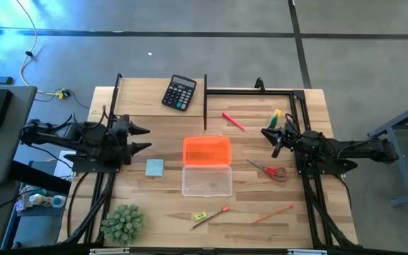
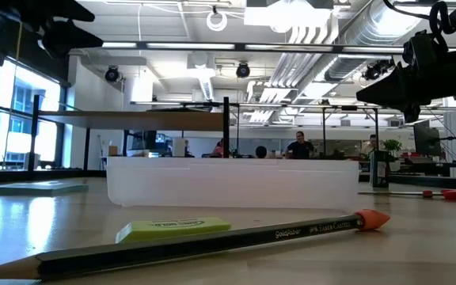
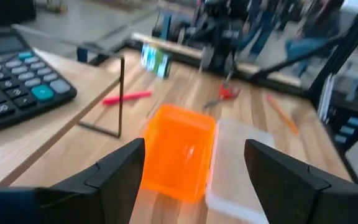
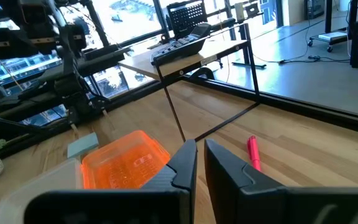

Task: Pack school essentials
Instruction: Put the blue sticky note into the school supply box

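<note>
An open pencil case lies at mid table, its orange half [image 1: 206, 150] toward the far edge and its clear half [image 1: 206, 180] toward the near edge. Flat on the wood around it are a pink pen [image 1: 233, 121], a yellow-and-green crayon box [image 1: 276, 117], red-handled scissors [image 1: 269, 170], a pale blue note pad [image 1: 154, 167], a green eraser [image 1: 200, 215] and two pencils [image 1: 211, 217] [image 1: 273, 213]. My left gripper [image 1: 146, 139] hovers open left of the case, above the table [image 3: 194, 168]. My right gripper [image 1: 268, 136] hovers right of the case, near the crayon box, fingers together and empty [image 4: 199, 155].
A black calculator [image 1: 179, 93] sits at the far edge and a spiky green plant [image 1: 122, 223] at the near left corner. A thin black frame [image 1: 205, 103] stands upright behind the case and runs along the far right side. Bare wood lies between the case and each gripper.
</note>
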